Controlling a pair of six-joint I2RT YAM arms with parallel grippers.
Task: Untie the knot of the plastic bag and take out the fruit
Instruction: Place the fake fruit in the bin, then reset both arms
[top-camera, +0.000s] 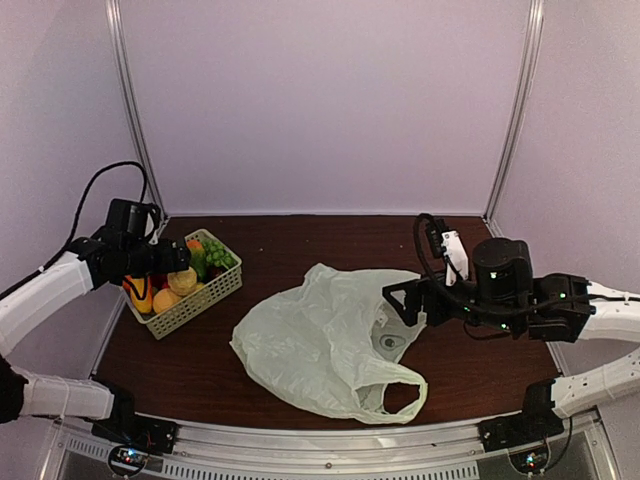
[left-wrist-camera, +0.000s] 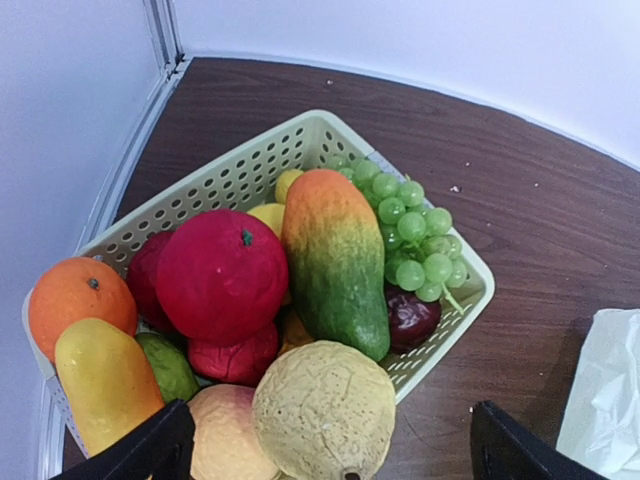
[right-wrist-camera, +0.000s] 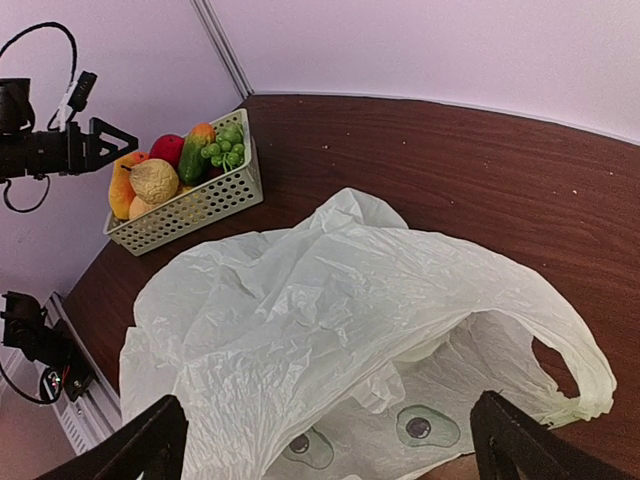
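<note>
The plastic bag (top-camera: 320, 345) lies flattened mid-table, its mouth gaping toward my right gripper (top-camera: 400, 302). In the right wrist view that gripper (right-wrist-camera: 330, 450) stands open just outside the mouth of the bag (right-wrist-camera: 330, 300), touching nothing. One loop handle (right-wrist-camera: 575, 365) lies loose; no knot shows. I see no fruit inside the bag, only avocado prints. The fruit (left-wrist-camera: 330, 260) is piled in a pale green basket (left-wrist-camera: 478, 290): green grapes (left-wrist-camera: 415, 235), an orange, yellow and red pieces. My left gripper (left-wrist-camera: 330, 455) hangs open over a tan round fruit (left-wrist-camera: 325, 410), its jaws clear of it.
The basket (top-camera: 215, 290) sits at the table's far left corner, close to the wall rail (left-wrist-camera: 165, 40). A dark plum (left-wrist-camera: 410, 318) lies under the grapes. White walls close the table on three sides. Bare dark wood (top-camera: 330, 240) lies behind the bag.
</note>
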